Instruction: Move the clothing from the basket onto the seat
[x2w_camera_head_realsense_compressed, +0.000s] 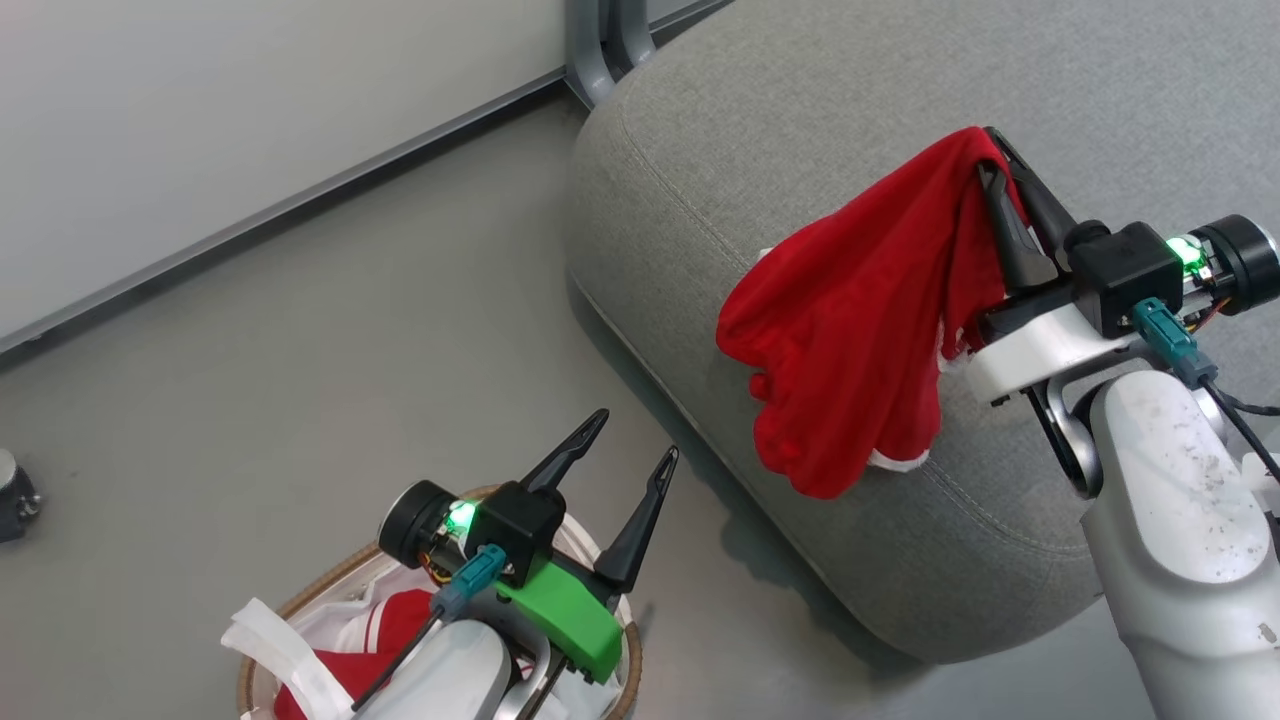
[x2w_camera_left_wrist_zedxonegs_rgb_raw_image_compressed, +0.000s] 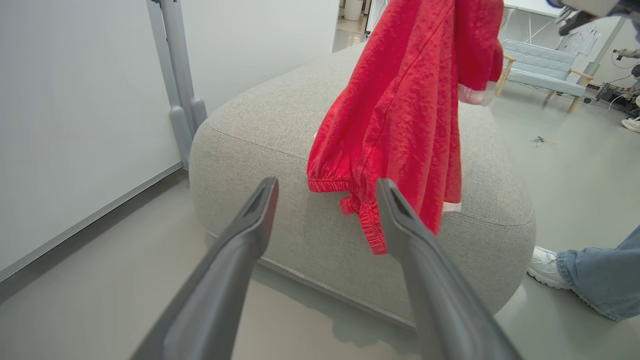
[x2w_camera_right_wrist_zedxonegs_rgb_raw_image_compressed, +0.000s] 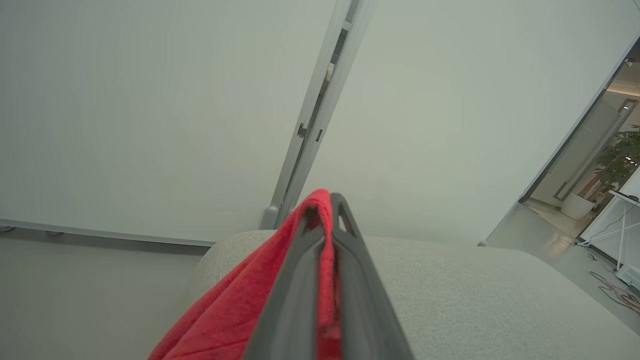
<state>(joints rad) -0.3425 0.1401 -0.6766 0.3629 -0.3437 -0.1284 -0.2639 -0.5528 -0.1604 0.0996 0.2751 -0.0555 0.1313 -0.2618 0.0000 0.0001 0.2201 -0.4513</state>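
- Step in hand: carrying one piece over for delivery; the right gripper (x2w_camera_head_realsense_compressed: 988, 150) is clenched on the plain red garment (x2w_camera_head_realsense_compressed: 850, 320), which hangs from its fingers above the near left corner of the seat (x2w_camera_head_realsense_compressed: 800, 100)
- The left gripper (x2w_camera_head_realsense_compressed: 635, 435) is released, jaws spread wide and holding nothing, poised over the basket (x2w_camera_head_realsense_compressed: 300, 600) on the floor, near and left of the seat
- The red jersey (x2w_camera_head_realsense_compressed: 385, 620) with white trim lies in the basket beside the white liner (x2w_camera_head_realsense_compressed: 280, 650), so the task looks far from done
- Next move, as I judge it: take the garment farther in over the cushion and lower it before letting go; dropped here, the hem could slide off the rounded edge
- The left wrist view shows the garment's gathered hem (x2w_camera_left_wrist_zedxonegs_rgb_raw_image_compressed: 370, 225) dangling below the seat's top edge, and a person's shoe (x2w_camera_left_wrist_zedxonegs_rgb_raw_image_compressed: 547, 260) at the right end
- The right wrist view shows fabric (x2w_camera_right_wrist_zedxonegs_rgb_raw_image_compressed: 225, 320) pinched between the closed fingers (x2w_camera_right_wrist_zedxonegs_rgb_raw_image_compressed: 300, 280); the head view alone gives the basket's contents
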